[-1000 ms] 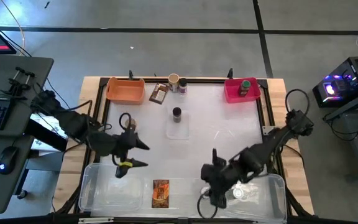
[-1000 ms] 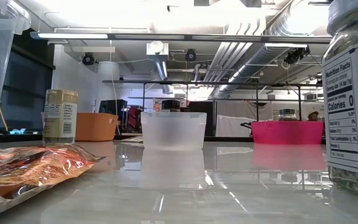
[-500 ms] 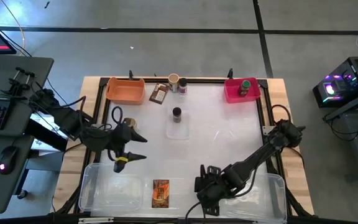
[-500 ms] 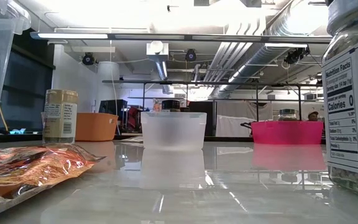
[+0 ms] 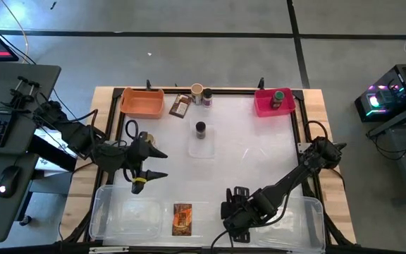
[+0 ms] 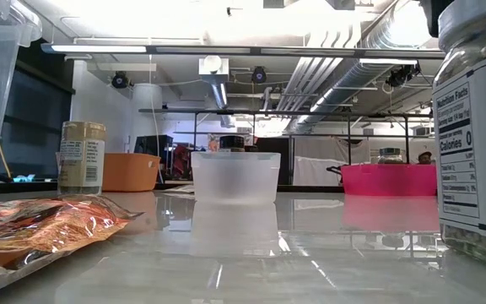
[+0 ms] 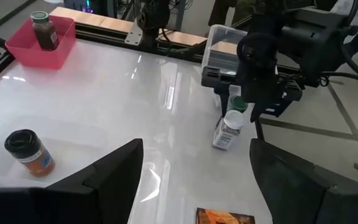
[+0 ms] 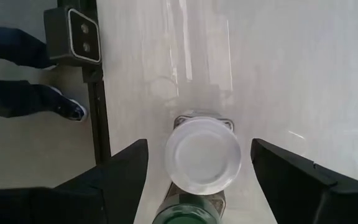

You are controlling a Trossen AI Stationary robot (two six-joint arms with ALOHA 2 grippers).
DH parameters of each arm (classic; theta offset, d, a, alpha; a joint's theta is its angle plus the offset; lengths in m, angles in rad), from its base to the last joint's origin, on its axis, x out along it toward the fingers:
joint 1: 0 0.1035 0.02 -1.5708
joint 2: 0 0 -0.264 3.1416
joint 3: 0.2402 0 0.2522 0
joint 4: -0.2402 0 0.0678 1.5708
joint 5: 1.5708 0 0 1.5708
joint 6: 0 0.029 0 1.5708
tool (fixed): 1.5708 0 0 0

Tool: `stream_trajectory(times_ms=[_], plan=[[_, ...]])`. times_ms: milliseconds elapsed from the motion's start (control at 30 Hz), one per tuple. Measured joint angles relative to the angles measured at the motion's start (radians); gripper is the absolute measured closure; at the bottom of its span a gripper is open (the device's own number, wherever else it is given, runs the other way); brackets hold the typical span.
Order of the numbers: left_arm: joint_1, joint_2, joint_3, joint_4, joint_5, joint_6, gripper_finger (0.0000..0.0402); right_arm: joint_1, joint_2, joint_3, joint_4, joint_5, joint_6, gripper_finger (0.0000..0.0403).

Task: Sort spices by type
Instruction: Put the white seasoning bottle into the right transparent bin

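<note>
While the right tool (image 5: 235,215) hangs spread at the worktop's (image 5: 259,141) near edge, gripping nothing, the left tool (image 5: 154,164) hovers open and empty near the left edge. A dark-capped jar (image 5: 201,129) stands mid-worktop and an orange packet (image 5: 182,218) lies at the near edge. At table height, a close jar's label (image 6: 461,169) reads "Nutrition Facts" and "Calories 0". The right wrist camera shows a white-capped jar (image 8: 202,154) upright between its fingers (image 8: 114,171), untouched.

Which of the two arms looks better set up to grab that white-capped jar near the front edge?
The right gripper: it hangs open directly over the white-capped jar, fingers either side. The left gripper hangs open over bare table farther off.
</note>
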State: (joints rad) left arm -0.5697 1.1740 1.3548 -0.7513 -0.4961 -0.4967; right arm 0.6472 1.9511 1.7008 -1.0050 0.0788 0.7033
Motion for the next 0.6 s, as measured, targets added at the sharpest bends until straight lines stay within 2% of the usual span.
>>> stream_trajectory(times_ms=[400, 600], plan=[[0.0, 0.0, 0.0, 0.0, 0.0, 0.001, 0.0119, -0.002, 0.003, 0.0, -0.029, -0.002, -0.005, 0.0123], [0.0, 0.0, 0.001, -0.003, -0.001, 0.0, 0.0119, -0.004, 0.054, 0.0, -0.004, -0.055, -0.008, 0.0123]])
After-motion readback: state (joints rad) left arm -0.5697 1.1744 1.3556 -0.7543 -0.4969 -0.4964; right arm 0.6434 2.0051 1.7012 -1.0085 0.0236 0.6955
